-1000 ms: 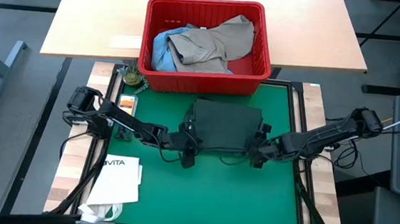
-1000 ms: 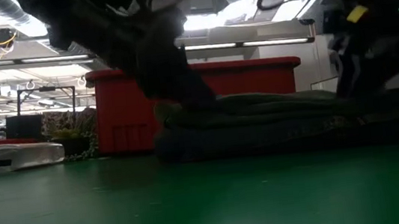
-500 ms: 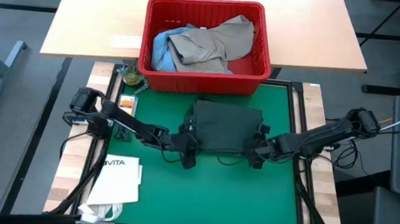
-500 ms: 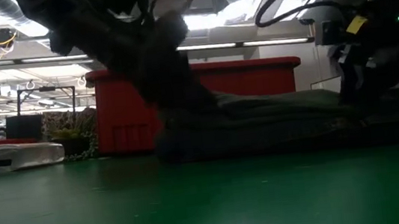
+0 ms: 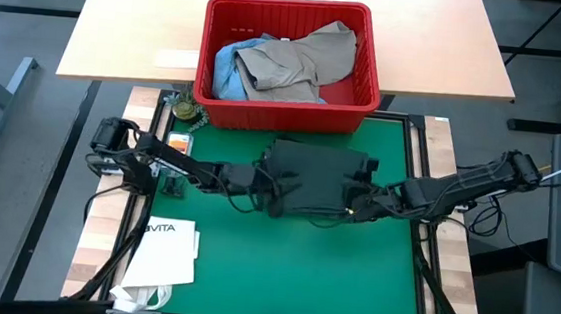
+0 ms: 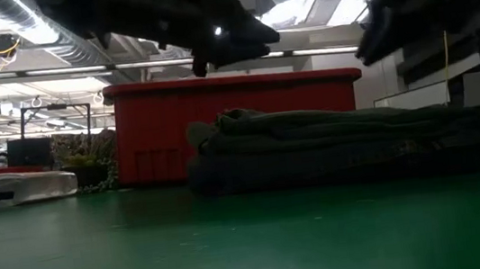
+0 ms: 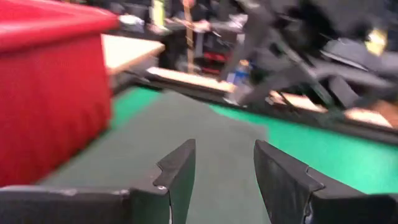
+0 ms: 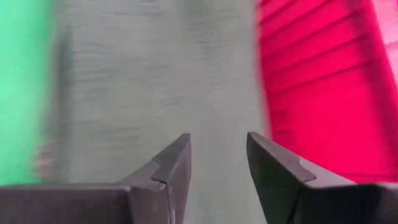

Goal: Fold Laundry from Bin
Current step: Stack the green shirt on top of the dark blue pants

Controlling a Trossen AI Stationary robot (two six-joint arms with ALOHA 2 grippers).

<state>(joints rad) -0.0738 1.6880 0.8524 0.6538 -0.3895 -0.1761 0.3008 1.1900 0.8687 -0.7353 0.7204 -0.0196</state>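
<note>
High view: both fingers (image 5: 275, 199) (image 5: 355, 205) released, empty, over folded shirt's (image 5: 311, 172) side edges.

Folded laundry (image 6: 332, 147) (dark) fronts the bin (image 6: 167, 129).

We see a dark green garment (image 5: 311, 176) folded into a flat rectangle on the green mat, just beside the red slotted plastic bin (image 5: 286, 112). Inside the bin, a crumpled khaki-tan garment (image 5: 303, 64) lies over light blue denim (image 5: 226, 68).

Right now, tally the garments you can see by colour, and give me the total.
Dark green, folded on the mat: 1
Khaki-tan, in the red bin: 1
Light blue, in the red bin: 1
Dark blue, folded under the dark green one: 1
Total: 4
</note>
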